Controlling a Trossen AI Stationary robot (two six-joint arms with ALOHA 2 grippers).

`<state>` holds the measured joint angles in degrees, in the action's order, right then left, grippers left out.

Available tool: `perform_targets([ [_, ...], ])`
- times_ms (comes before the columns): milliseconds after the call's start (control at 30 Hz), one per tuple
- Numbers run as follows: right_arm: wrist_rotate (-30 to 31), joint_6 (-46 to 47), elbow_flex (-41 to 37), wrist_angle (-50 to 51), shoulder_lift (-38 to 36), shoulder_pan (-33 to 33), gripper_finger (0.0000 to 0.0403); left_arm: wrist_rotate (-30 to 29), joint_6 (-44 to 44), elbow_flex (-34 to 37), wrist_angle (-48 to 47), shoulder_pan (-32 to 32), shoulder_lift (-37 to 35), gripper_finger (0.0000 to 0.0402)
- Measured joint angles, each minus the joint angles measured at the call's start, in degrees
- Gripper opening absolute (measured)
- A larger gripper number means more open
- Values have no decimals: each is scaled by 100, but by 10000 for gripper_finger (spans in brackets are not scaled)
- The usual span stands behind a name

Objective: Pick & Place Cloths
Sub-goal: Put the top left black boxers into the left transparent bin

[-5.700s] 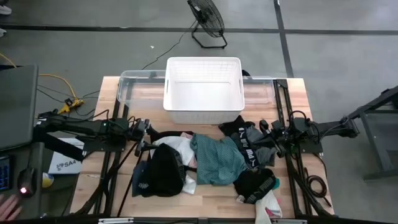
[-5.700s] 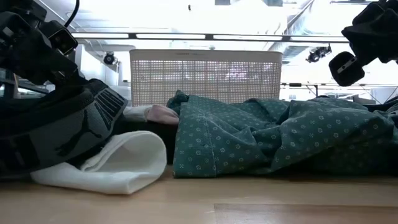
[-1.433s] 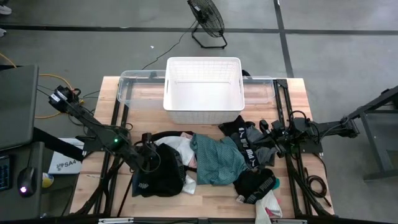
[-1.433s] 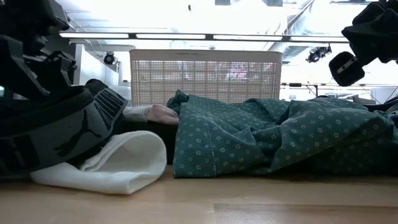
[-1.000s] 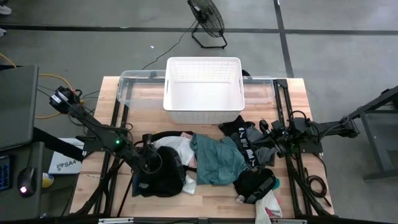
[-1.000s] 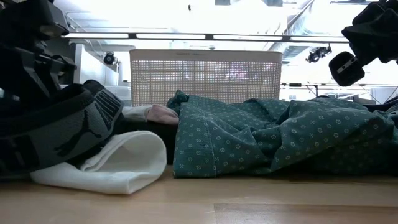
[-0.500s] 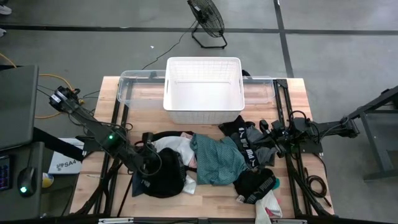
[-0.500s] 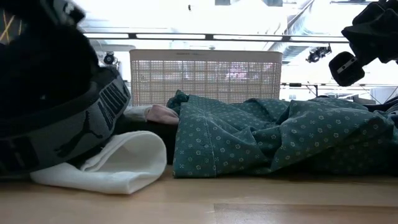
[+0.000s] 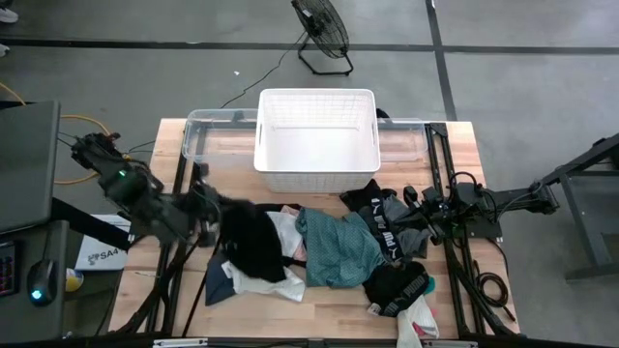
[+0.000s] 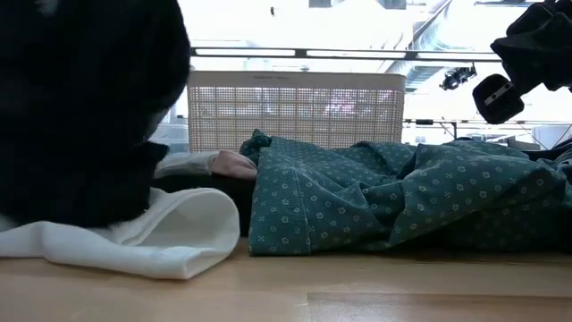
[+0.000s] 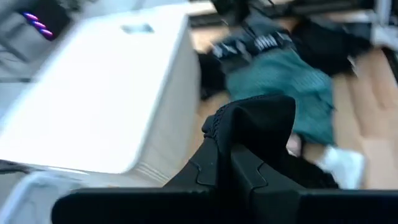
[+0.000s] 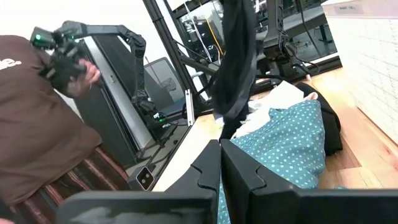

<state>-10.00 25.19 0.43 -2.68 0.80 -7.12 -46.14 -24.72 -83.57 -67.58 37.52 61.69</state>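
My left gripper (image 9: 213, 206) is raised over the table's left part, shut on a black cloth (image 9: 250, 242) that trails down from it onto the pile; the right wrist view shows this black cloth (image 12: 235, 62) hanging as a long strip. The other cloths lie heaped along the table's near half: a teal dotted one (image 9: 334, 249), a white one (image 9: 282, 232), and black ones with lettering (image 9: 387, 230). My right gripper (image 9: 414, 207) waits shut at the pile's right end, holding nothing. My left gripper pinches a bunched fold of the black cloth (image 11: 231, 127) between its two fingers (image 11: 208, 163). The fingers slant downward from the table's left side. The cloth hangs slack below them; its lower end (image 10: 98, 192) sits at the white cloth, touching or not I cannot tell.
A white lattice basket (image 9: 316, 135) stands at the table's far middle, with a clear bin (image 9: 208, 140) behind and to its left. A person in a brown top (image 12: 31, 124) stands beyond the table's left side. A fan (image 9: 324, 29) stands on the floor behind.
My left gripper has gone up and a little toward the table's far left corner with the black cloth. The cloth's held part has been drawn up off the pile into a hanging strip, and white cloth shows where it lay.
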Motion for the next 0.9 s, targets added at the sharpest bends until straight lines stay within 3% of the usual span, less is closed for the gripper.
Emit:
perform_targets([
  [267, -2, 0, 0, -4, -1, 0, 4, -1138, 17, -1237, -800, -2, 0, 3],
  [600, -2, 0, 0, -8, -1, 1, 4, -2835, 914, -2555, -789, -2, 0, 2],
  [767, -2, -2, 0, -8, -1, -1, 4, -3959, 1436, -2924, -703, -2, -3, 2],
  [900, -2, 0, 0, -8, 1, 0, 4, -4397, 1809, -3013, -704, -8, -96, 2],
])
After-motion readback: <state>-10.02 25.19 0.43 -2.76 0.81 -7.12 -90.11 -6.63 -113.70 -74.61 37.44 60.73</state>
